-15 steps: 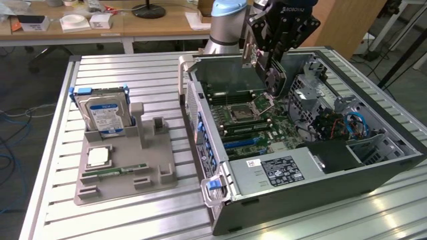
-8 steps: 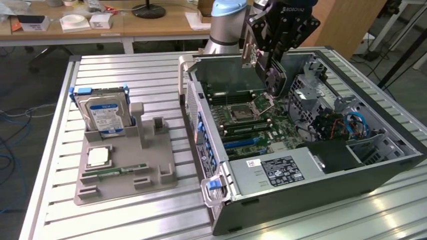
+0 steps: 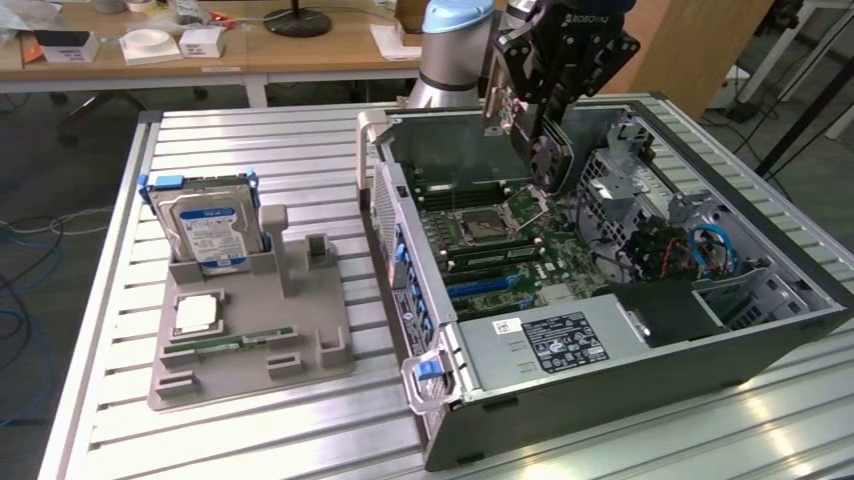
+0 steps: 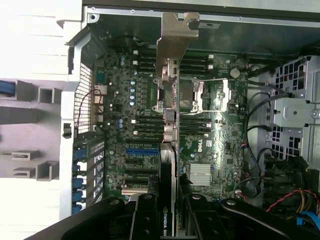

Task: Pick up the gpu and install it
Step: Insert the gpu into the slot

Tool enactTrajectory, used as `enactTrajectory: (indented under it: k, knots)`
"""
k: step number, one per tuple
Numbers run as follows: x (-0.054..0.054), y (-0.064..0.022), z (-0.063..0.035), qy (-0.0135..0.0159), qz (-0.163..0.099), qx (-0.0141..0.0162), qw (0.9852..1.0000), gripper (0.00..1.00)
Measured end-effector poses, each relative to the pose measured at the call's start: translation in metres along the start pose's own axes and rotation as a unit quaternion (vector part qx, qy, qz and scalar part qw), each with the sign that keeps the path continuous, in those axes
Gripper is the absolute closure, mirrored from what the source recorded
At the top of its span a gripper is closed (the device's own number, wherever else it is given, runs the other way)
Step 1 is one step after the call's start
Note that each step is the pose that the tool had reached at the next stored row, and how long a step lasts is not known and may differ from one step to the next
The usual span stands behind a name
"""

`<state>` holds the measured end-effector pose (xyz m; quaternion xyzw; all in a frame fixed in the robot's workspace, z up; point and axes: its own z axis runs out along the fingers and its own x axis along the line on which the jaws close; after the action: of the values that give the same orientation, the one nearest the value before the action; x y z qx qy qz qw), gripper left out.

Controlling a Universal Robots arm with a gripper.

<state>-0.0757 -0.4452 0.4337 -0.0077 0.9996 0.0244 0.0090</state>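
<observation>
On the exterior view's left, the slatted worktop (image 3: 267, 140) is seen carrying a grey holder (image 3: 254, 375). A blue-labelled hard drive (image 3: 207, 225) is stood upright in it, and a memory stick (image 3: 227, 345) is laid flat near its front.

Just beside the holder, the open computer case (image 3: 387, 200) is laid on its side, with the motherboard (image 3: 514, 250) exposed.

Over to the case now: the gpu (image 3: 545, 170) is held on edge in the air above the motherboard, well clear of the holder. The hand (image 3: 541, 115) is clenched on it from above.

In the wrist view the grip is confirmed. The gpu (image 4: 169, 115) is seen edge-on, clamped between the black fingers (image 4: 145, 215) of the hand (image 4: 167, 207). Its silver bracket (image 4: 175, 35) is pointed away, towards the case wall. The blue expansion slots (image 4: 142, 150) are seen on the board below, with nothing plugged into them.

So the pick-up is judged done, and the card has been brought over the case. The install itself is not yet done: the card is not seated in any slot, and a gap is visible between it and the board.
</observation>
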Motion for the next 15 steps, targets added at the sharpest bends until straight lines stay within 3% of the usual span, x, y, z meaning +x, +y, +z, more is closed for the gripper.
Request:
enactTrajectory:
  k: [15]
  knots:
    - [0.0, 0.0, 0.0, 0.0005, -0.009, -0.0002, 1.0, 0.74]
